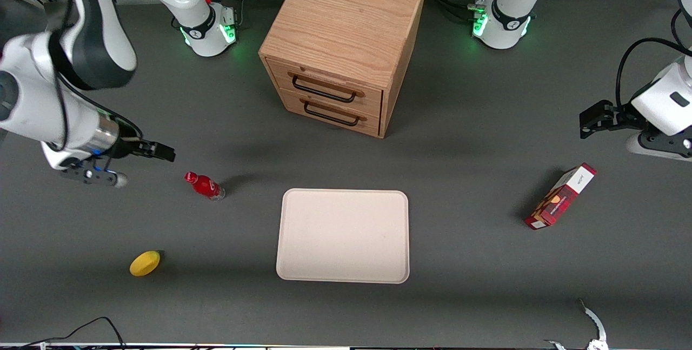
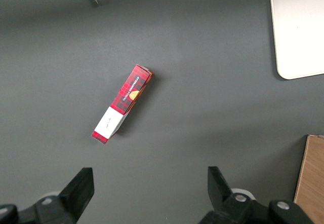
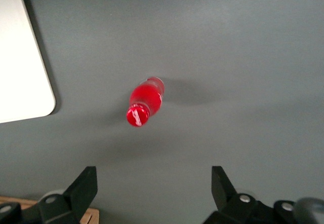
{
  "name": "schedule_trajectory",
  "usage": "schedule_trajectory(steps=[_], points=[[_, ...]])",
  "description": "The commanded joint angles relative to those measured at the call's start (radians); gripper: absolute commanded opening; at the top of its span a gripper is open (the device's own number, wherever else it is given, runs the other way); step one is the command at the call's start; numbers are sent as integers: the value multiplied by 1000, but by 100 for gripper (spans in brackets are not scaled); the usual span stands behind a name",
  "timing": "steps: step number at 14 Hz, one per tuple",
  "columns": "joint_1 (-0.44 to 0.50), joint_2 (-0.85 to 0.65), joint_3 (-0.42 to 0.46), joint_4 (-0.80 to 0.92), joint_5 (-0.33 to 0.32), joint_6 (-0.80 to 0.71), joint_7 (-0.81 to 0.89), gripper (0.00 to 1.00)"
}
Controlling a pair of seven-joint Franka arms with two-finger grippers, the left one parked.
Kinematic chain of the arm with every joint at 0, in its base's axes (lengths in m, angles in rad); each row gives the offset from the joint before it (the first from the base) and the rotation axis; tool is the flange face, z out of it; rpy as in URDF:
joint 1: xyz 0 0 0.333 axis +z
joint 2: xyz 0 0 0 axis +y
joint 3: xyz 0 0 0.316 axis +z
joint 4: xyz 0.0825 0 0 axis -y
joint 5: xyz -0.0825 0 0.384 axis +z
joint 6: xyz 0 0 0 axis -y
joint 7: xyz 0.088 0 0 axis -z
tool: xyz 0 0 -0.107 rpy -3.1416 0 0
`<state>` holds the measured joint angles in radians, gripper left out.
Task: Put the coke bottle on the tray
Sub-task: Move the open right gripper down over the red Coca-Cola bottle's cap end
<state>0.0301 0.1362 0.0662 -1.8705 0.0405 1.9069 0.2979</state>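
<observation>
Lemon-yellow fruit (image 1: 145,263) sits nearest the front camera on the counter (image 1: 476,263), toward the working arm's end, not part of the job. Tray (image 1: 343,235) lies flat mid-counter, nothing on it, in front of the wooden drawer cabinet (image 1: 346,41). Coke bottle (image 1: 205,185) stands upright on the counter, cap up, just beside the tray's rim at the working arm's side, not touching it. Long axis is vertical; the wrist view looks nearly straight down on the cap (image 3: 137,115).

Pincer (image 1: 162,151) hangs above the counter, apart from the bottle, offset toward the working arm's end and a bit farther from the front camera. Fingers (image 3: 85,186) are spread wide, nothing between them. Bottle is ahead of the open jaws, roughly centred between them, so the next move looks like advance and descend, then close around the body. Red carton (image 1: 560,197) lies toward the parked arm's end, well apart.

Risk, as a judgement: small upright bottle could tip if a finger clips it.
</observation>
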Motion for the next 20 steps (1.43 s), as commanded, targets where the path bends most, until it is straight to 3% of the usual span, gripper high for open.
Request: schedule_trajectory(steps=[1,6,10,11,13,14,18,20], points=[[5,34,10,-60,16,127,27,100],[28,106,17,-133,-16,316,96,100],[30,114,18,-174,-22,362,99,100],[30,112,18,-176,-37,362,99,92],[28,109,18,-177,-62,362,98,61],[28,106,18,-177,-62,362,98,50],[30,100,18,-176,-62,360,96,16],[30,94,20,-171,-63,353,95,10]])
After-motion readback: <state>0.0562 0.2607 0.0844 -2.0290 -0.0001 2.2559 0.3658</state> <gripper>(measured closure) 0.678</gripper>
